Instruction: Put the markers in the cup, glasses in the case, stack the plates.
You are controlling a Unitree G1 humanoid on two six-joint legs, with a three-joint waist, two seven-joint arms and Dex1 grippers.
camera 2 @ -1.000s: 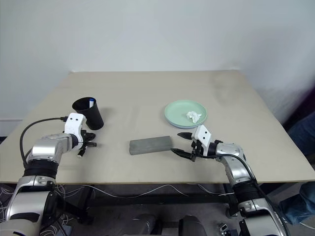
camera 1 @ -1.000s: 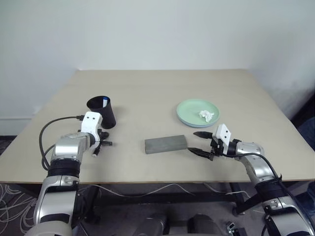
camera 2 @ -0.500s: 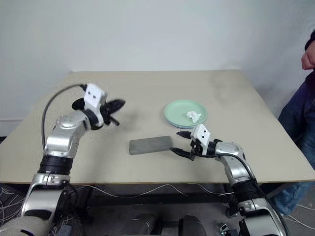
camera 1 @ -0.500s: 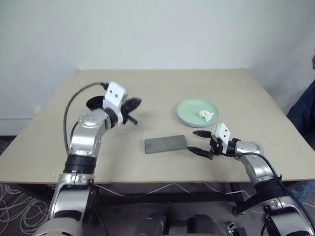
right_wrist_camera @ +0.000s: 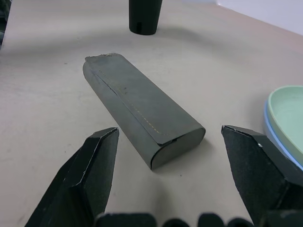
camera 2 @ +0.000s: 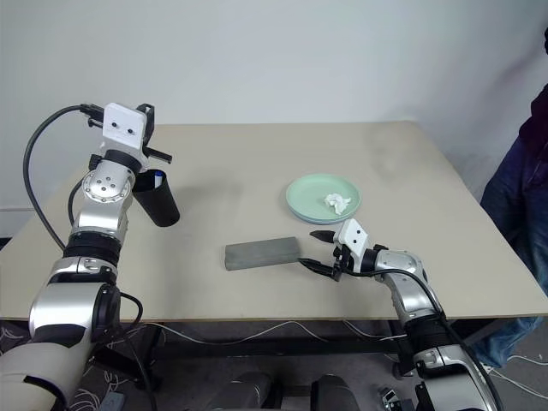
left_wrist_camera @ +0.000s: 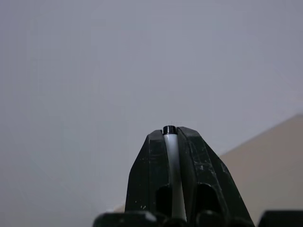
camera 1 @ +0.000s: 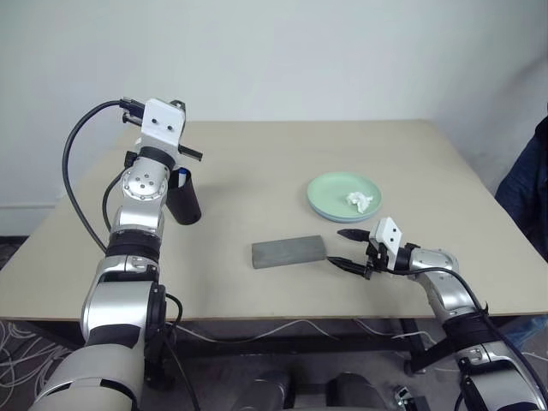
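Note:
My left gripper (left_wrist_camera: 169, 134) is shut on a white-barrelled marker (left_wrist_camera: 171, 156) with a dark end, which lies between the black fingers (left_wrist_camera: 149, 163). In the eye views that arm is raised above the black cup (camera 1: 185, 204), which stands at the table's left with a blue-capped marker (camera 1: 183, 178) in it. The grey case (camera 1: 288, 251) lies shut near the front middle. My right gripper (camera 1: 348, 248) stands open just off its right end, fingers on either side of the end in the right wrist view. The mint green plate (camera 1: 330, 190) sits on the light blue one. The glasses are out of view.
A small white crumpled scrap (camera 1: 359, 201) lies on the green plate. A person in dark blue clothes (camera 2: 524, 201) stands at the table's right edge. Bare tabletop (camera 1: 282, 158) stretches behind the case and cup.
My left arm has lifted the marker from table level beside the cup to above it, and its gripper has turned from pointing down to forward. The person has come further into view at the right edge. The right arm is still.

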